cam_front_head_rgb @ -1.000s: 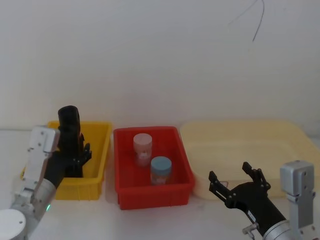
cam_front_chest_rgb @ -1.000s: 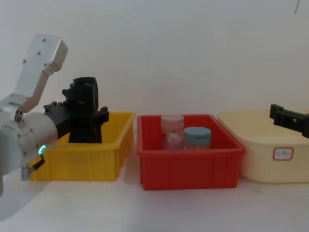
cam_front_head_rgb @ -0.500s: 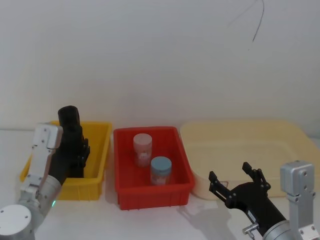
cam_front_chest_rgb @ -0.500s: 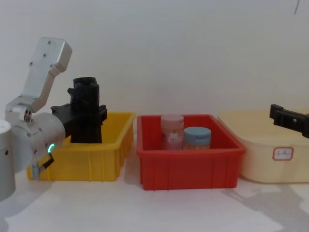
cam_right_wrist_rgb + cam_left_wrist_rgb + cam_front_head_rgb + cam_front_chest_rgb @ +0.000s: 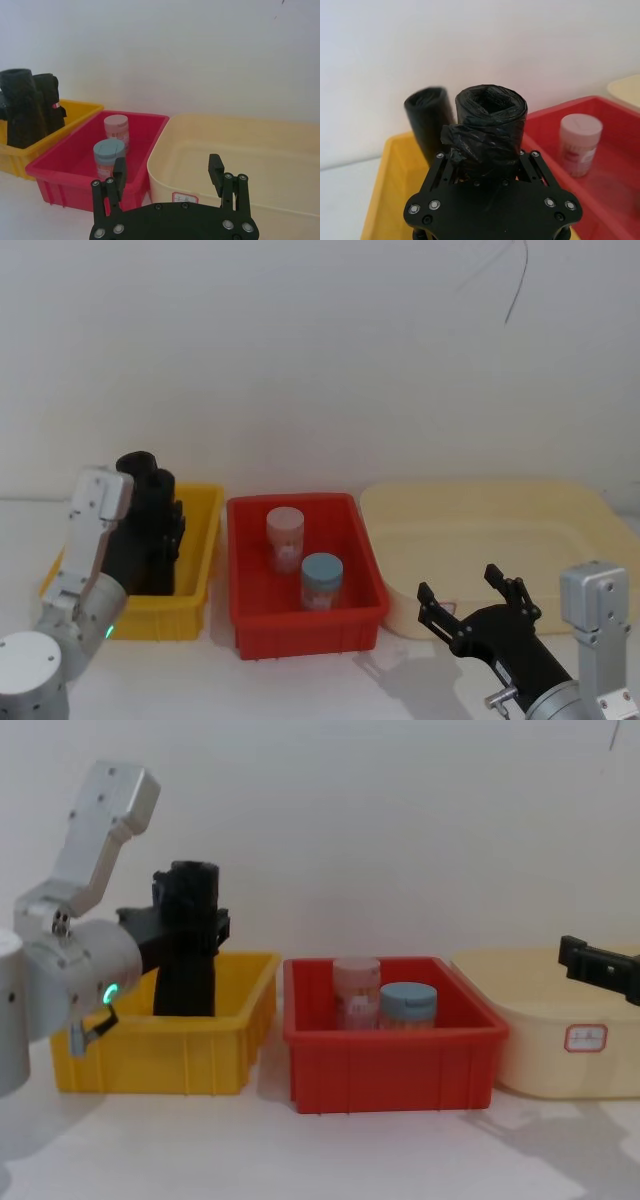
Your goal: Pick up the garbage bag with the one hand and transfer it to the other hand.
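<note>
My left gripper (image 5: 487, 167) is shut on the garbage bag (image 5: 491, 122), a matte black roll held upright over the yellow bin (image 5: 160, 1045). In the chest view the garbage bag (image 5: 188, 935) rises well above the bin wall, which hides its lower end. From the head, the held garbage bag (image 5: 160, 498) sits just right of a second black roll (image 5: 134, 472), with the left gripper (image 5: 152, 535) around its upper part. That second roll (image 5: 427, 122) stands behind the held one. My right gripper (image 5: 470, 608) hovers open in front of the cream tub, nothing between its fingers.
A red bin (image 5: 250, 625) in the middle holds a pink-capped jar (image 5: 285, 537) and a blue-capped jar (image 5: 322, 580). A wide cream tub (image 5: 560, 505) stands at the right. White table surface lies in front of the bins.
The left gripper has risen and shifted right with the garbage bag, partly covering the second roll behind it. The right arm has not moved.
</note>
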